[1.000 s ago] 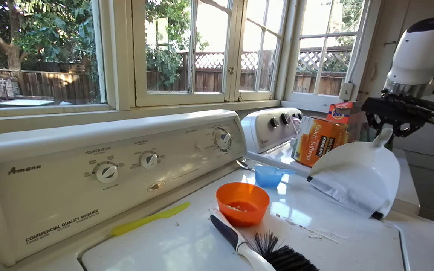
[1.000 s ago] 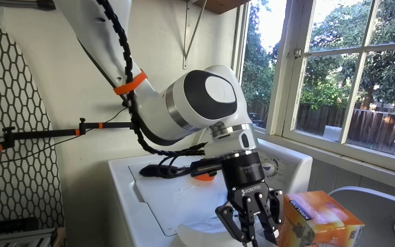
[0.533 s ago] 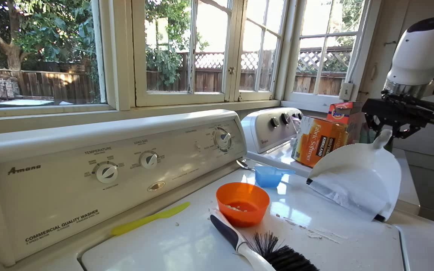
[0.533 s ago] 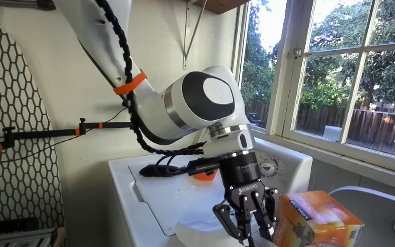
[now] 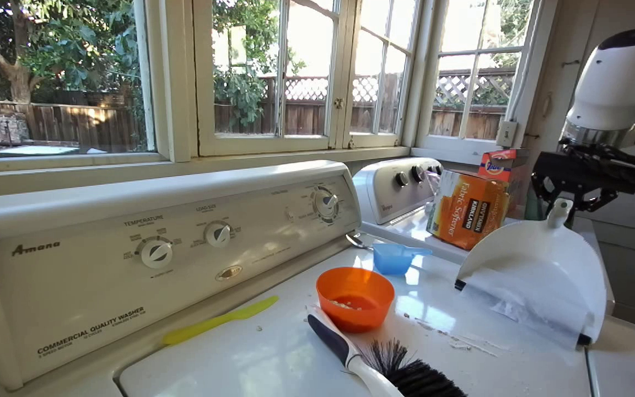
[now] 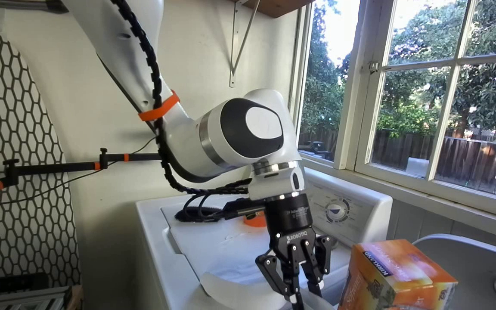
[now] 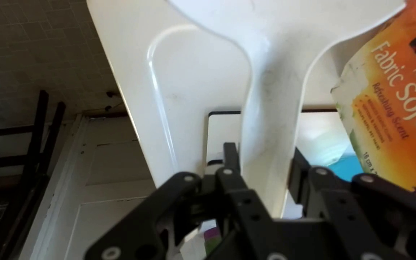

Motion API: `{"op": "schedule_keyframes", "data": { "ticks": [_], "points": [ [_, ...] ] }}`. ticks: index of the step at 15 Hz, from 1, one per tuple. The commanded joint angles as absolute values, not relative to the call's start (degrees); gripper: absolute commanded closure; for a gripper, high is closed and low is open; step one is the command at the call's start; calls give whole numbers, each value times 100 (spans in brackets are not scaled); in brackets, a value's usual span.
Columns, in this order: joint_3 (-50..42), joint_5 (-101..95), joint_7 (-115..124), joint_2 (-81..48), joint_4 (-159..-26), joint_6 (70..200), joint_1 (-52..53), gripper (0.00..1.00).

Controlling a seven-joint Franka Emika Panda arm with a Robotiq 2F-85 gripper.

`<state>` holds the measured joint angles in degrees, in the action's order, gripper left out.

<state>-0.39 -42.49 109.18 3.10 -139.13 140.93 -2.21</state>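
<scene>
A white dustpan [image 5: 541, 264] hangs tilted over the right part of the washer lid, its wide lip facing down. Whether the lip touches the lid, I cannot tell. My gripper [image 7: 264, 155] is shut on its handle [image 7: 271, 122], one finger on each side in the wrist view. In an exterior view the gripper [image 6: 306, 297] points down beside the orange fabric softener box [image 6: 396, 275], with a gap between them. Lower on the lid lies a brush with black bristles [image 5: 425, 380]. Near its handle stands an orange bowl [image 5: 357, 313] with small bits inside.
Pale crumbs [image 5: 461, 346] are scattered on the lid. A blue measuring cup [image 5: 393, 260], a spoon [image 5: 357, 241] and a yellow-green spreader [image 5: 221, 321] lie near the control panel [image 5: 185, 248]. A Tide box [image 5: 498, 165] stands behind the softener box. Windows line the back.
The dustpan, held throughout, has moved right and lower in an exterior view, away from the softener box. From the opposite camera, the arm and gripper have shifted left and slightly down.
</scene>
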Motion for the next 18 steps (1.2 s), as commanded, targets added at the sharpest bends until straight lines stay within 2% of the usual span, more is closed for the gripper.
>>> {"op": "schedule_keyframes", "data": {
  "ticks": [1,18],
  "points": [
    [2,-4420,10981,528,-14195,14206,-210,90],
    [378,-4594,12324,387,-14079,13648,18,90]
  ]
}}
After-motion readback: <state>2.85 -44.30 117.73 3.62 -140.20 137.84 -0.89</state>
